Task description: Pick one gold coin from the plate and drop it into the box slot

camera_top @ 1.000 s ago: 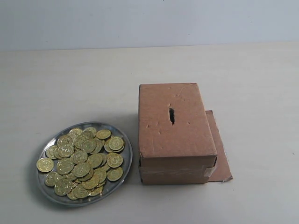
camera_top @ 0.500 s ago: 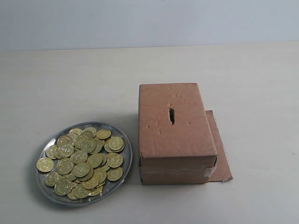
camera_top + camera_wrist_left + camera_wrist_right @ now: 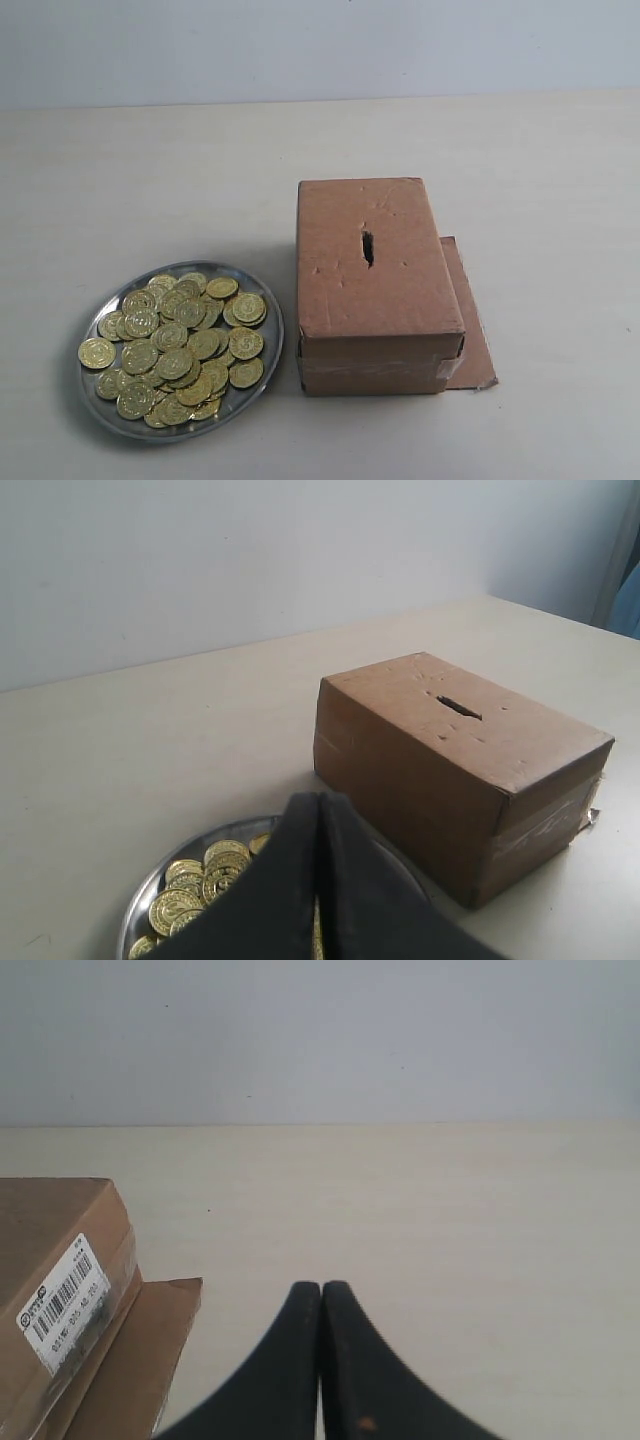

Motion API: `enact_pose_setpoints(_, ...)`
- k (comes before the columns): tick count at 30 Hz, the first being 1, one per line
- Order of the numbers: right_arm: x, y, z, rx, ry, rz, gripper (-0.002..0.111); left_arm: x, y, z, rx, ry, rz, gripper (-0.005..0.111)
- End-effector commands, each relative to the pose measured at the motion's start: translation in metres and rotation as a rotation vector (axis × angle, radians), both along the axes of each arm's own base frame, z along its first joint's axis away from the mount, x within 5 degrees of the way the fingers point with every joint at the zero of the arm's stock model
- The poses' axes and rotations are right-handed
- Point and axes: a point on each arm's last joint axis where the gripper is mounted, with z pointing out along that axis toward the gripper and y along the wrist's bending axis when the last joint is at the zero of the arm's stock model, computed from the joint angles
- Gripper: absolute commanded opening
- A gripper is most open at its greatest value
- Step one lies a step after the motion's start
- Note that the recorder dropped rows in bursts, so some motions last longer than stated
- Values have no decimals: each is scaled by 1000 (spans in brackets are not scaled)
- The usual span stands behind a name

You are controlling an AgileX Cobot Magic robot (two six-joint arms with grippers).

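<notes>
Round silver plate (image 3: pixel 272 335), heaped with shiny gold coins (image 3: pixel 175 350), one overlapping its left rim; brown cardboard box (image 3: pixel 400 290) just beside it on the right, top dented; narrow dark slot (image 3: pixel 367 247) mid-top; flap (image 3: pixel 470 330) lying flat at the box's right side.

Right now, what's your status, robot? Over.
Roger: left gripper shut, empty, by the plate; right gripper shut, empty, beside the box. Plate holds the gold coins, none picked. Nothing blocks the box slot.
</notes>
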Motion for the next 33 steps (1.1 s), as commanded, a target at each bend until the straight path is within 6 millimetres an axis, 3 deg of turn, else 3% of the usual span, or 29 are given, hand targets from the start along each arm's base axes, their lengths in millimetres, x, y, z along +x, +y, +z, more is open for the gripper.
enact_pose_setpoints(1,0,0,0,-2,-12,-7,0,0,0,-1,5,-6,3,0)
enact_pose_setpoints(8,0,0,0,0,-12,-7,0,1,3,0,18,-31,46,0)
enact_pose_setpoints(20,0,0,0,0,-12,-7,0,4,26,6,-22,-117,429,0)
enact_pose_setpoints(33,0,0,0,0,-12,-7,0,5,28,6,-17,-112,472,0)
